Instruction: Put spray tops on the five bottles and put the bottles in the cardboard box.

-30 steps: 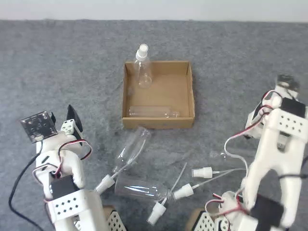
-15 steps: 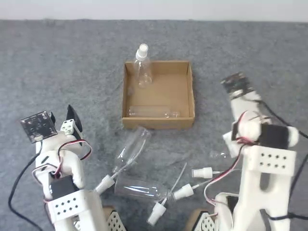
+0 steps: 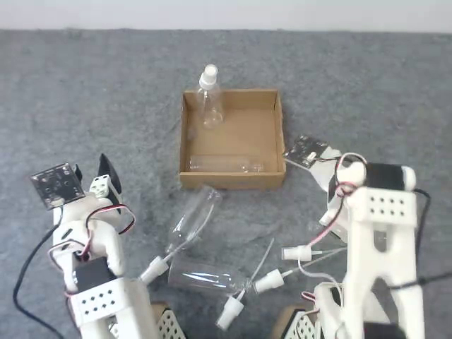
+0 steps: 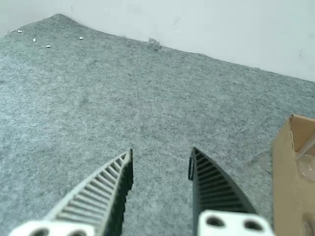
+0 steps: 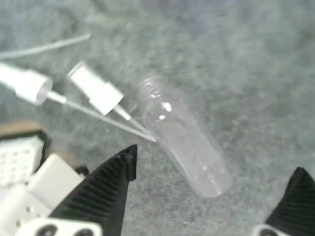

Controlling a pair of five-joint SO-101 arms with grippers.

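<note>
The cardboard box [image 3: 279, 134] holds one upright bottle with a spray top [image 3: 210, 99] and one clear bottle lying flat [image 3: 222, 164]. In front of the box, two clear bottles [image 3: 192, 215] [image 3: 208, 277] lie on the carpet among several loose spray tops [image 3: 296, 252]. My right gripper [image 5: 215, 161] is open just above another lying bottle [image 5: 184, 135], with two spray tops [image 5: 96, 91] beside it. My left gripper [image 4: 161, 153] is open over bare carpet, left of the box wall [image 4: 290, 147].
Grey carpet [image 3: 92, 92] covers the whole table, with free room left of and behind the box. The right arm [image 3: 371, 205] stands over the carpet right of the box. Long dip tubes [image 3: 263, 258] trail from the spray tops.
The right arm has swung from the far right in toward the box's right front corner and now hangs over a lying bottle. The left arm has not moved.
</note>
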